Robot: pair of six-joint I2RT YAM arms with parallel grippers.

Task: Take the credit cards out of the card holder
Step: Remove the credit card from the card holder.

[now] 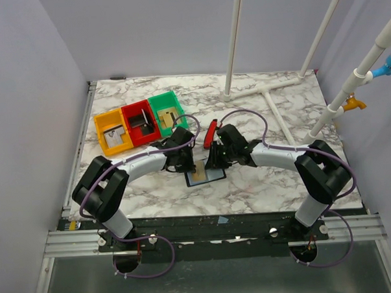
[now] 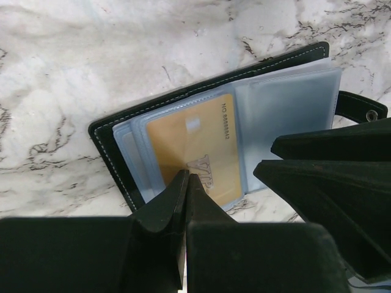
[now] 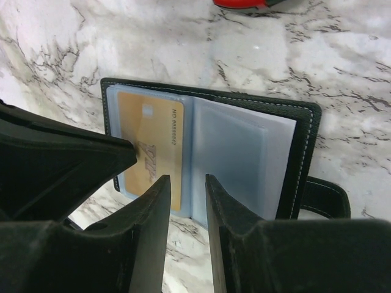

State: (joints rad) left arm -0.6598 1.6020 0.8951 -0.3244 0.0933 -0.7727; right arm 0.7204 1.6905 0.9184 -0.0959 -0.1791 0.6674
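The card holder [image 3: 303, 131] lies open and flat on the worktop [image 1: 262, 182]. It is closer to the near edge than the far edge, about halfway between the left and right edges. A gold credit card [image 2: 189, 140] sits in a see-through pocket on its left page. The pocket on the right page looks empty.

The left claw [image 2: 186, 183] is squeezed closed, and I see nothing between its fingers. Its tips are at the left side of the gold card. I cannot tell if they press on it. The right claw [image 3: 187, 183] is a little bit open and holds nothing. It hangs over the fold in the middle.

I think the job now is to get the card out of its pocket. To do it well, one claw should hold the card holder down. Then the holder will not slide when the card is pushed or pulled. The pocket is soft and slippery, so the move should be slow. The claws are very close together, so they must not bump.

The left wrist view shows the writing on the card and the strap [image 2: 360, 110] with its snap. The top view shows the coloured bins [image 1: 104, 124] by the far left corner and the red tool [image 1: 211, 133] just behind the card holder. The right wrist view shows the gap between the right claw's fingers best.
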